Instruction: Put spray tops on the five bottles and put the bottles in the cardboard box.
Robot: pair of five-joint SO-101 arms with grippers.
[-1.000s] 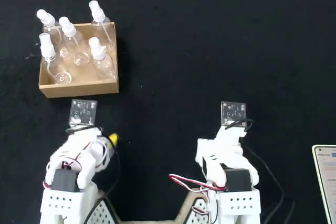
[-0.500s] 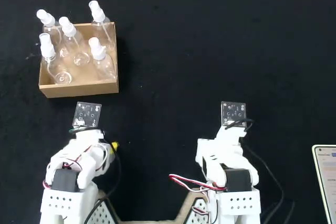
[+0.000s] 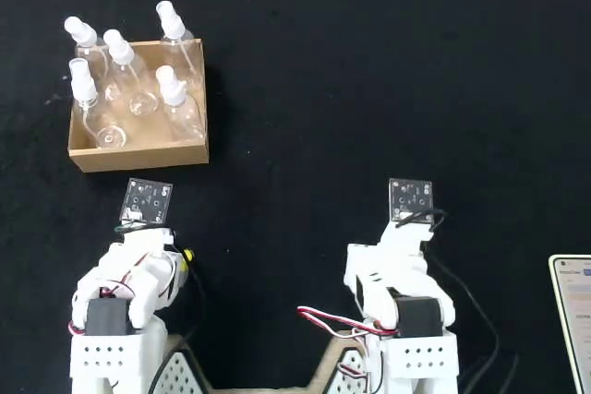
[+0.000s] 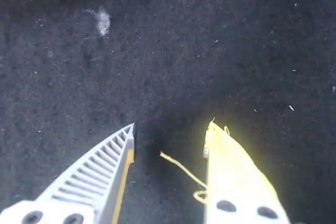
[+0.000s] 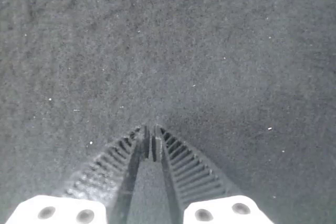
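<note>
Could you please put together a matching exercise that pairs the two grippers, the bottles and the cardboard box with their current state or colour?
Column one:
1. left gripper
2. right gripper
3. bottles
4. cardboard box

Column two:
A. brown, open on top
B. shut, holding nothing
C. open, holding nothing
D. fitted with spray tops, standing in the box

Pairs: 1-C, 2-B, 3-D, 4-A.

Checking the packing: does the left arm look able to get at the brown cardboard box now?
Probably yes: the open left gripper sits near the brown cardboard box, with black cloth between.
</note>
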